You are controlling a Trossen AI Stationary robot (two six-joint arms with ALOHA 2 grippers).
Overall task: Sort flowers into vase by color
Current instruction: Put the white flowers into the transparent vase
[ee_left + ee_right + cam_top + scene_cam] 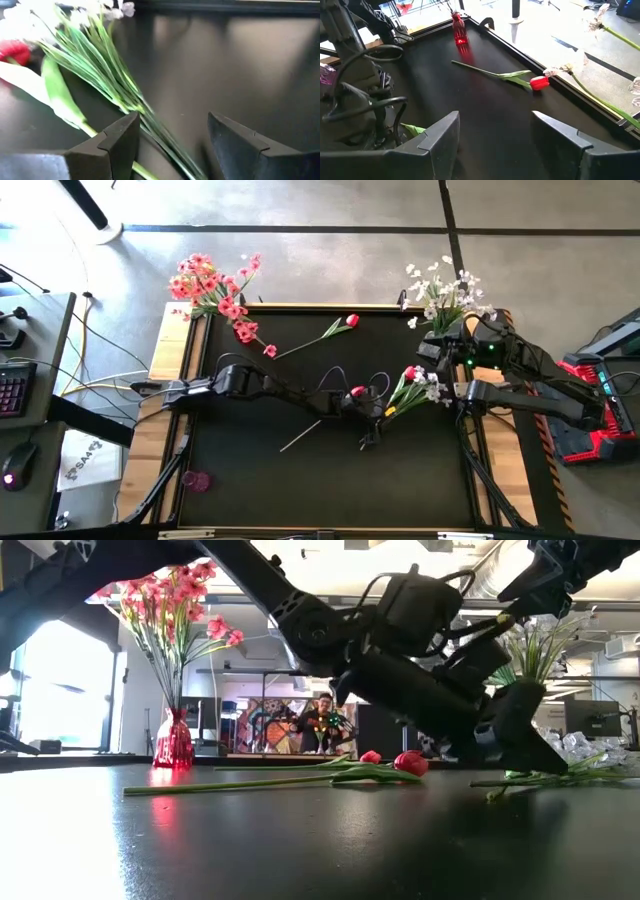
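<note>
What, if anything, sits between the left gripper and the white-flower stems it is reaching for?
Nothing visible does. In the left wrist view the left gripper is open, with the white spray's green stems running straight into the gap between its fingers. A red tulip and its leaf lie beside the stems, not across the approach.

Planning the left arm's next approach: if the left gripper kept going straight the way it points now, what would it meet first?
Most likely the bundle of green stems of the white flower spray lying on the black mat, which runs in between the open left gripper fingers; depth is hard to judge.
</note>
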